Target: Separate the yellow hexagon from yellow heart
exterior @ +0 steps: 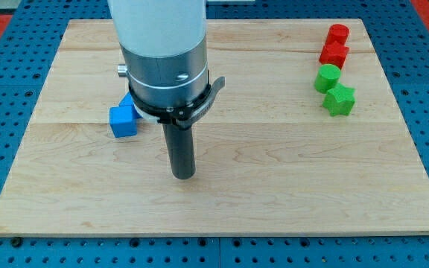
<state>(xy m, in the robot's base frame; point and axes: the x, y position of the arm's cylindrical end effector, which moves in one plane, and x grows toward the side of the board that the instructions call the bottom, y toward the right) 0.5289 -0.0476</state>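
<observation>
my tip [183,176] on bare wood board [274,186], right of blue cube [123,121]

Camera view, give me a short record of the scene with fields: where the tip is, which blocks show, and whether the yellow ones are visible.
tip: on the board, below and right of the blue blocks
blue blocks: left of centre, partly behind the arm
red blocks: two, view's top right
green blocks: two, just below the red ones
yellow hexagon and heart: not visible
board: wooden
</observation>
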